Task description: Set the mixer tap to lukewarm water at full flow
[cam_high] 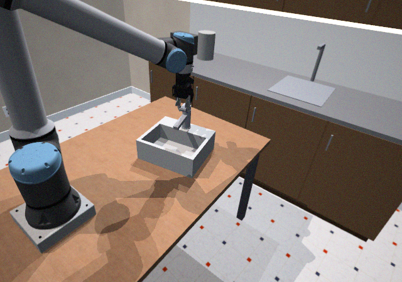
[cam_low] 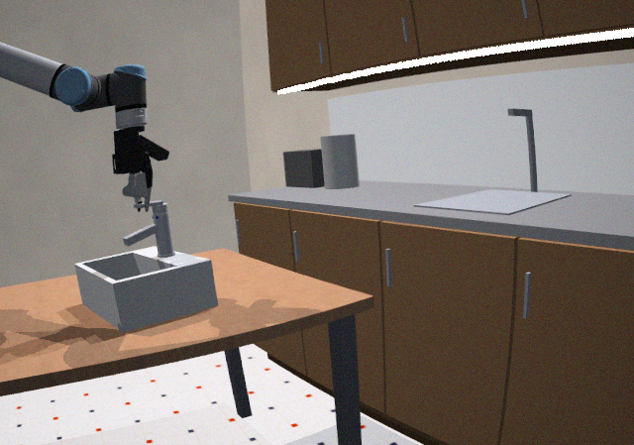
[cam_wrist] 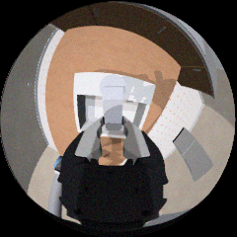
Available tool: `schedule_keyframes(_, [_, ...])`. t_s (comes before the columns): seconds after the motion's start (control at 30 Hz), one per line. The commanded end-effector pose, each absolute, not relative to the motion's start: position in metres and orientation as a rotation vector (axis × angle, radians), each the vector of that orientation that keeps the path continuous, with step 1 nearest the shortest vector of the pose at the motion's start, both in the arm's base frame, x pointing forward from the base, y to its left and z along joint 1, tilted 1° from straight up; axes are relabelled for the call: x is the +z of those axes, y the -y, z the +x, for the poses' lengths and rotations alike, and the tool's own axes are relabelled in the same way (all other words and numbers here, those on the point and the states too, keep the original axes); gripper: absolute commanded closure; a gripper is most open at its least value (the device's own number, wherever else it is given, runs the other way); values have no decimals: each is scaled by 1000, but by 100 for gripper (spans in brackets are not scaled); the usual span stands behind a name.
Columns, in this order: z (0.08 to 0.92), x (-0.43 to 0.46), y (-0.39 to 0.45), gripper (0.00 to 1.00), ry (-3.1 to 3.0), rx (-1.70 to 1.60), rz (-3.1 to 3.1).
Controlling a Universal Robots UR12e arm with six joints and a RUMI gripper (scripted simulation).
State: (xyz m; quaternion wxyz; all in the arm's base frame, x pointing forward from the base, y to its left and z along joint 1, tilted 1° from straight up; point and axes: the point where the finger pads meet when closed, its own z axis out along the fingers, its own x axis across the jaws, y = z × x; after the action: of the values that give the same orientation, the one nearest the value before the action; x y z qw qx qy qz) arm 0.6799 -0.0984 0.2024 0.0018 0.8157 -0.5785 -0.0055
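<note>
A grey mixer tap [cam_high: 186,119] [cam_low: 163,235] stands at the back rim of a grey basin [cam_high: 162,158] [cam_low: 154,292] [cam_wrist: 89,82] on the wooden table [cam_high: 107,142] [cam_low: 286,288]. Its spout [cam_high: 178,123] [cam_low: 138,235] reaches out over the basin. A blue dot [cam_low: 157,217] shows on the tap body in the exterior view. The lever [cam_high: 182,108] [cam_low: 143,205] [cam_wrist: 113,101] sits on top of the tap and points out on the spout's side. My gripper [cam_high: 181,105] [cam_low: 140,200] [cam_wrist: 113,117] comes down from above and is shut on the lever. The red dot is hidden.
The robot base [cam_high: 48,204] stands on the table's near left corner. Behind the table runs a kitchen counter [cam_high: 246,74] [cam_low: 388,199] with a flat sink, a tall tap [cam_high: 317,61] [cam_low: 530,148], a grey cylinder [cam_high: 206,44] [cam_low: 339,161] and a dark box [cam_low: 303,167]. The table edge lies just right of the basin.
</note>
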Motion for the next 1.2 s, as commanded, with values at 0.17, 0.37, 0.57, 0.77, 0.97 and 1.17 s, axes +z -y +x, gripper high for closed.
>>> schedule_keyframes(0.17, [676,201,87,100,1990,-20,2424])
schedule_keyframes(0.37, [677,201,87,100,2004,-20,2412])
schedule_keyframes(0.57, [677,201,88,100,2006,-19,2411])
schedule_keyframes(0.77, [677,201,88,100,2005,-19,2412])
schedule_keyframes(0.97, [677,201,88,100,2005,-19,2412])
schedule_keyframes(1.17, [677,201,88,100,2005,-19,2412])
